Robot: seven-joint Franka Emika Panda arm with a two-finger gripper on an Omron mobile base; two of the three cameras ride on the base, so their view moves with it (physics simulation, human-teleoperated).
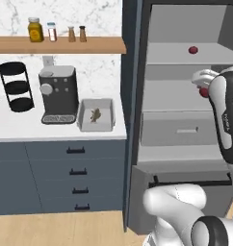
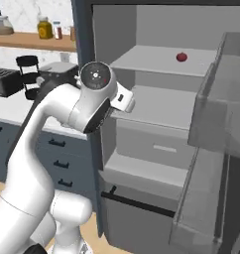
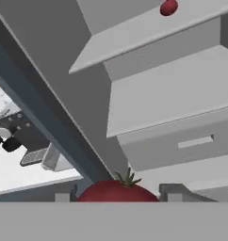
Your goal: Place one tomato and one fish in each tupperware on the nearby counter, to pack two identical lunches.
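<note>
My gripper (image 3: 118, 194) is shut on a red tomato (image 3: 117, 189), held in front of the open fridge's middle shelf; in the left base view this tomato (image 1: 203, 92) peeks out beside my forearm. A second tomato (image 1: 193, 50) rests on the upper fridge shelf (image 1: 186, 57), also seen as the tomato (image 2: 181, 57) and the tomato (image 3: 168, 7). One grey tupperware (image 1: 108, 108) stands on the white counter (image 1: 22, 127) next to the fridge, with a tan fish (image 1: 95, 115) inside. The other tupperware and the other fish are out of view.
A dark coffee machine (image 1: 59, 93) stands just left of the tupperware, a black tiered rack (image 1: 16, 86) further left. A wooden shelf (image 1: 60, 44) with jars hangs above. The fridge's grey drawer (image 1: 178, 129) sits below the shelves; its open door (image 2: 216, 149) stands at right.
</note>
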